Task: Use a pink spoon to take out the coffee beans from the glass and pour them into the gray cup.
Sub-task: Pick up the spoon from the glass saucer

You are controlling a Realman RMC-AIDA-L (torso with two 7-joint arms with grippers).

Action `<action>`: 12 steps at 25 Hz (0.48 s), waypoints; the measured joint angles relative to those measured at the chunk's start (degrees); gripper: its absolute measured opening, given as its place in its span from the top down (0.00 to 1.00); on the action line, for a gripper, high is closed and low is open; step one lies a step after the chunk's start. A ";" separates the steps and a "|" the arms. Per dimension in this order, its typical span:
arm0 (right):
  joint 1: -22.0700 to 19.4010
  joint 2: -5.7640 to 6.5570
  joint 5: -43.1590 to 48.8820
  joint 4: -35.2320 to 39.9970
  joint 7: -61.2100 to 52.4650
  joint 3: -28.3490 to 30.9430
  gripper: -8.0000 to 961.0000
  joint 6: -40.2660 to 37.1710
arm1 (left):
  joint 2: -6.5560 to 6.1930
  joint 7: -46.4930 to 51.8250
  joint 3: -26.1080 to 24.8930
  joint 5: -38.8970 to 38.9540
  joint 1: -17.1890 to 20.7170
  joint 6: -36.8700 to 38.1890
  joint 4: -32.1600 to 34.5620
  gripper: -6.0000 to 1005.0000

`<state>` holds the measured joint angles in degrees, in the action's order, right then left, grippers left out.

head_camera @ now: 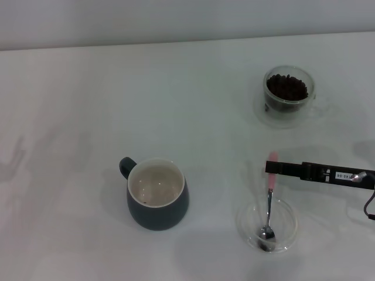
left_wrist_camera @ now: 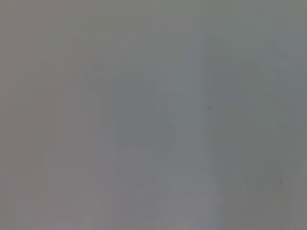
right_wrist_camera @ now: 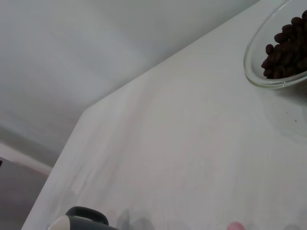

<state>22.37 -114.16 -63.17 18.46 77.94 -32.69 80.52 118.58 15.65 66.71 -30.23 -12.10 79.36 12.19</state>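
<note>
The pink spoon lies with its metal bowl in a shallow clear dish at the front right, its pink handle pointing away from me. My right gripper reaches in from the right, and its black tip crosses the pink handle. The handle's pink end also shows in the right wrist view. The glass stands at the back right, filled with coffee beans, which also show in the right wrist view. The gray cup stands at the front centre, handle to the left. The left gripper is out of view.
The white table ends at a pale wall behind. The gray cup's handle shows in the right wrist view. The left wrist view shows only a blank grey surface.
</note>
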 joint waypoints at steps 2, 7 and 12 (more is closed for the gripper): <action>0.10 -0.02 -0.01 -0.01 -0.09 0.01 0.67 -0.07 | 0.00 -0.46 -0.02 0.12 -0.04 -0.01 -0.10 0.25; 0.98 -0.13 0.03 -0.01 -0.59 -0.20 0.67 -1.08 | 0.07 -0.63 -0.08 0.58 -0.10 -0.06 -0.22 0.25; 1.71 -0.18 0.11 -0.01 -1.47 -1.18 0.71 -1.37 | 0.07 -0.63 -0.10 0.65 -0.11 -0.09 -0.28 0.25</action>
<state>24.08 -114.34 -63.06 18.45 76.47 -33.87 79.15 118.65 15.03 66.61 -29.58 -12.22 79.27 11.91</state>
